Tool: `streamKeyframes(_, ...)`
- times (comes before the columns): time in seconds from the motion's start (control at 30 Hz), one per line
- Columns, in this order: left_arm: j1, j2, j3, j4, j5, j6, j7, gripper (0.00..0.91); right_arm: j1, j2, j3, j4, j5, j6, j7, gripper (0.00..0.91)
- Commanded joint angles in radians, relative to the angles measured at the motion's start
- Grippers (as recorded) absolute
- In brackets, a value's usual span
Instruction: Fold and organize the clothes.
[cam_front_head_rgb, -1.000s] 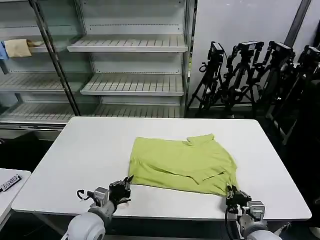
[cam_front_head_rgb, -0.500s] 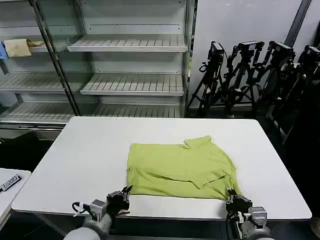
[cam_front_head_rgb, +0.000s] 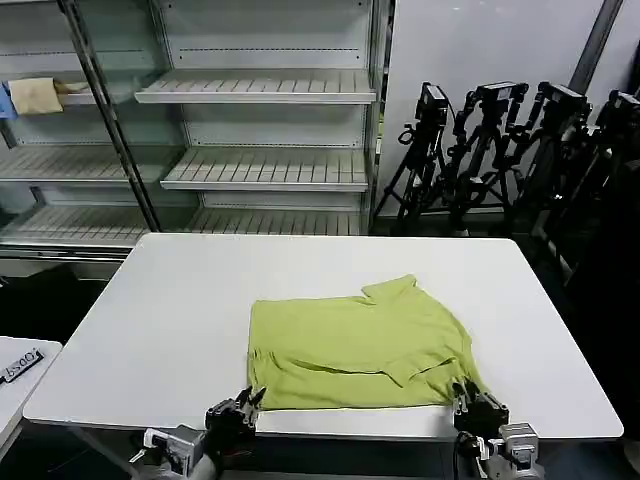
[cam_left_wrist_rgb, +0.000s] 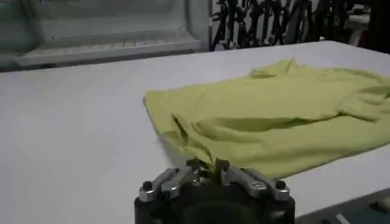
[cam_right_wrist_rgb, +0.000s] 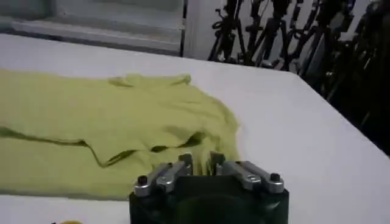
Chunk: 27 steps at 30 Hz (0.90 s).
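Left gripper (cam_front_head_rgb: 247, 403) sits at the near edge of the worktop (cam_front_head_rgb: 180, 310), open beside the shirt's (cam_front_head_rgb: 360, 340) near-left hem corner; in the left wrist view the fingers (cam_left_wrist_rgb: 207, 165) are apart with no fabric pinched between them. Right gripper (cam_front_head_rgb: 470, 397) is at the near-right corner of the shirt, fingers open at the hem.

Shirt: lime yellow-green, lying mostly flat on the near half of the worktop, collar (cam_front_head_rgb: 392, 288) at the far side, 1 loose fold running across the lower front, right sleeve bunched near the right gripper.

Judged step: releasing the hem at both corners, ahead of a fold.

Notes for doing it well:
- Keep both grippers level and moving together, so the hem stays straight.
- Keep the pull gentle; soft fabric will likely slip from a thin pinch.
- Flatten the mid-front wrinkle before folding, or it may be creased in.

Shelving (cam_front_head_rgb: 260, 130) and tripods (cam_front_head_rgb: 500, 150) stand behind, well apart from the work.
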Motion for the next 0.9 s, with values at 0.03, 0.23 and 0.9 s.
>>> streamKeyframes(0.03,0.014,0.005,-0.018,-0.044,-0.002,-0.004,-0.011,0.907,0.011,-0.005,0.005,0.025,-0.018,0.028,0.006,0.907)
streamKeyframes(0.23,-0.114,0.038,-0.031,0.008,-0.076,-0.025,-0.045,0.907,0.139,-0.027,0.006,-0.008,0.037,0.024,0.023,0.907)
streamKeyframes(0.9,-0.709,0.032,0.148,0.494,-0.333,0.005,-0.143,0.907,0.914,-0.079,-0.34,-0.641,0.303,-0.032,0.049,0.907)
